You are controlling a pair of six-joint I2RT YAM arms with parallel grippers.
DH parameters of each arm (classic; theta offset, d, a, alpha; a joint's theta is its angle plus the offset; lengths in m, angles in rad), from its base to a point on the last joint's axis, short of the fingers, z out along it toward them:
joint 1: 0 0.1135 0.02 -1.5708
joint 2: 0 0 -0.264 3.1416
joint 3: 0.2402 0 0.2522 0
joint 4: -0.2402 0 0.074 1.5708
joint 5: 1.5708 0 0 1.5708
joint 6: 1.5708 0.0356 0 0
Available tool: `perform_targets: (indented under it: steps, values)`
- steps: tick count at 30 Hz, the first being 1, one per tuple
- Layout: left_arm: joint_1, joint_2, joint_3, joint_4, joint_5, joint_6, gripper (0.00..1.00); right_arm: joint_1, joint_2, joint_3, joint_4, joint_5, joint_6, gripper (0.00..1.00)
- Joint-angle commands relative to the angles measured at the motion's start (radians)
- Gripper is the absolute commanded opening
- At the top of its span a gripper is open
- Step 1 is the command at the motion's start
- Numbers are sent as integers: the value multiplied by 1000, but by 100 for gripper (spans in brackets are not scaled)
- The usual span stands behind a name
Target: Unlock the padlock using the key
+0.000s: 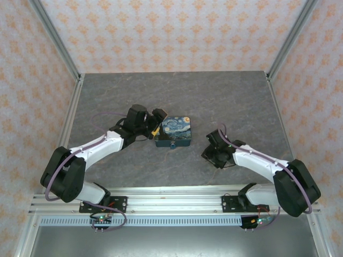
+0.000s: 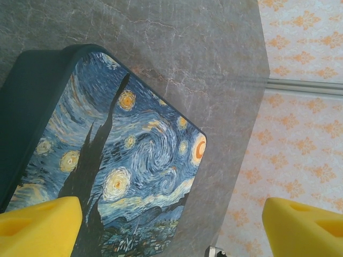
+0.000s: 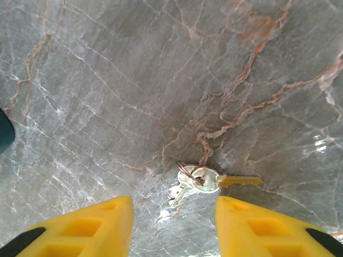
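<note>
Right pincer (image 3: 171, 219) partly open over my keys (image 3: 206, 179), lower middle of the wrist frame
I should drop straight, straddle the ring (image 3: 185, 172) and pinch one key's bow off the worktop (image 3: 107, 80). Count: two keys, one ring, one box (image 2: 134, 160), one padlock (image 1: 174, 145) on its front wall at the top view's centre; left pincer (image 2: 171, 219) open too

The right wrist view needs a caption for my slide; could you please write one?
Open right claw poised above a small ring of keys lying flat on the grey marbled table.
</note>
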Motion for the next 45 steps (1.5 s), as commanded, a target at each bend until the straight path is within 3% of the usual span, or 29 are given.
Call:
perform_targets:
  steps: [1,30,45]
  values:
    - [7,11,15,28,11,8,88,-4,-8,-25,-37,6,-5,44]
    - [22,26,8,42,27,11,89,-140,141,115,-86,72,-139,41]
    - [36,40,8,54,46,13,89,-144,209,161,-82,4,-162,40]
